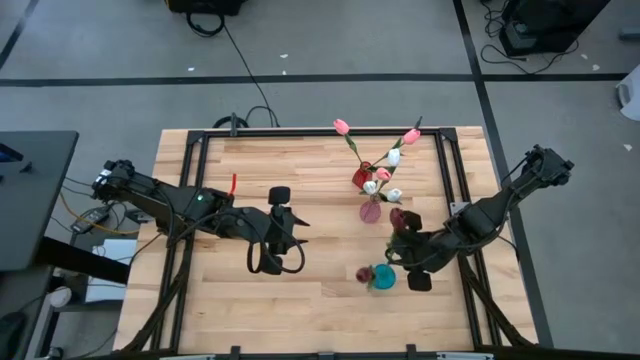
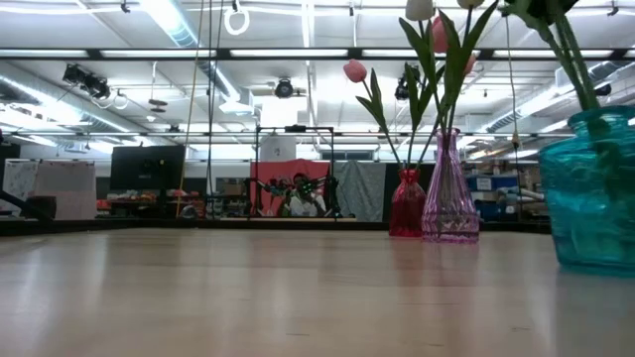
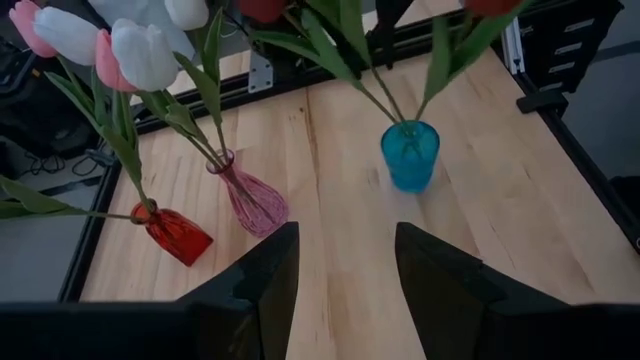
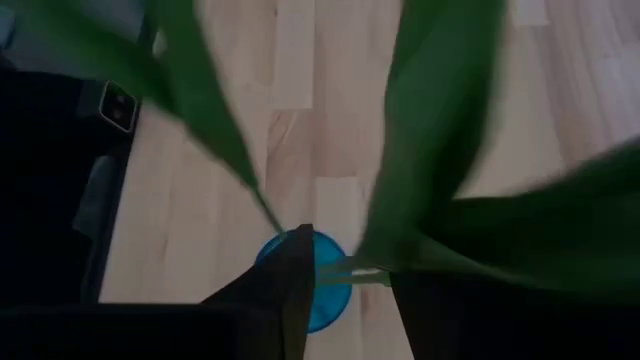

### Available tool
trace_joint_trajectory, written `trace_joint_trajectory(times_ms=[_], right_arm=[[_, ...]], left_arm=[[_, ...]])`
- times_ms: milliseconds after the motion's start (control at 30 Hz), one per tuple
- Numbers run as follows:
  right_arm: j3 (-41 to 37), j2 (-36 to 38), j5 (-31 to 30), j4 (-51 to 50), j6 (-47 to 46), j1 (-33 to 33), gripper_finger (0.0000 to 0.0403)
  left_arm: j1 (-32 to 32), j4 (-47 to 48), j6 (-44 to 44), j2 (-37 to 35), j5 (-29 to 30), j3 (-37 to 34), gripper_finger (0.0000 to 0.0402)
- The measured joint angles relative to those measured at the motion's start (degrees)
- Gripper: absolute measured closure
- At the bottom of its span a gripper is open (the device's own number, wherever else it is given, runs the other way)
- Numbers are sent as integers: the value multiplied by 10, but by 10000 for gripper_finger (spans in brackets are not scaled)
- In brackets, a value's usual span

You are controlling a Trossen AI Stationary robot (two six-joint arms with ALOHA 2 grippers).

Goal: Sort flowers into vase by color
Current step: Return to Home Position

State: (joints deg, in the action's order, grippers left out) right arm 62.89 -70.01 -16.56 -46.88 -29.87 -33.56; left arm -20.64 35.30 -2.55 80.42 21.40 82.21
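Note:
Three vases stand at the table's right middle. The red vase holds pink tulips. The pink glass vase holds white tulips and a pink one. The teal vase holds three maroon tulips, whose stems lean apart out of its mouth. My right gripper hovers over the teal vase, open, with a green stem crossing between its fingers and leaves in front of the camera. My left gripper waits open at mid-table and faces the vases. My right gripper stands from above with its fingers on either side of a maroon tulip's stem, just over the teal vase's mouth. I cannot tell whether a finger touches the stem. The tulip's lower end sits in the vase.
A black frame rail runs along the table's right side, close behind the vases. Bare wood lies to the left of and in front of the vases. In the low view the teal vase stands close at the right, and a person sits far off in the room.

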Motion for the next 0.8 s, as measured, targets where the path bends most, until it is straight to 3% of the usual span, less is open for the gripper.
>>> trace_joint_trajectory(times_ms=[367, 567, 800], right_arm=[[0, -2, -6, 5, 20, -23, 265], [0, 7, -42, -3, 14, -59, 266], [0, 36, -63, 8, 16, -72, 266]], left_arm=[[0, 2, -1, 0, 12, 0, 230], [0, 1, 13, 0, 15, 0, 230], [0, -24, -2, 24, 55, 0, 230]])
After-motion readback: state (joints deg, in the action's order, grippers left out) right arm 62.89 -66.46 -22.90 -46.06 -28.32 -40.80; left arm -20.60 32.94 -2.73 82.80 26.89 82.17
